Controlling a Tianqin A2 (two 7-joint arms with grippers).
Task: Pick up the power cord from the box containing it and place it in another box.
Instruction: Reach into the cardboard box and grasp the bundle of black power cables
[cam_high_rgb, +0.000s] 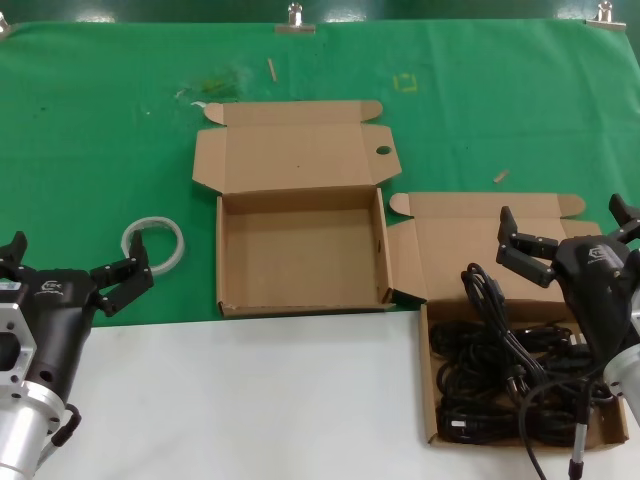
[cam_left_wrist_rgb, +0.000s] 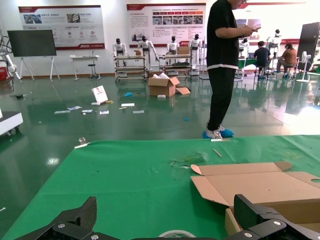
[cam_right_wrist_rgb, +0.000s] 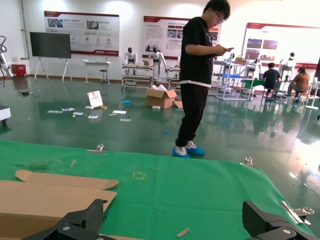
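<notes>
Right gripper (cam_high_rgb: 565, 235) hangs wide open and empty over the back of the right box (cam_high_rgb: 432, 400); the power cord (cam_high_rgb: 500, 330) lies just below and in front of it, atop that box's heap of cords (cam_high_rgb: 480, 385). Left gripper (cam_high_rgb: 75, 265) waits open near the tape ring (cam_high_rgb: 155, 243), beside the empty box (cam_high_rgb: 300, 260).

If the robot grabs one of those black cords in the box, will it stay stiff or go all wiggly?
Probably wiggly. The power cords lie in loose loops in the right box, so a lifted one would likely droop. They overlap, so neighbours may get dragged along. The plugs look heavier and may swing. The right hand hovers open above them.
</notes>
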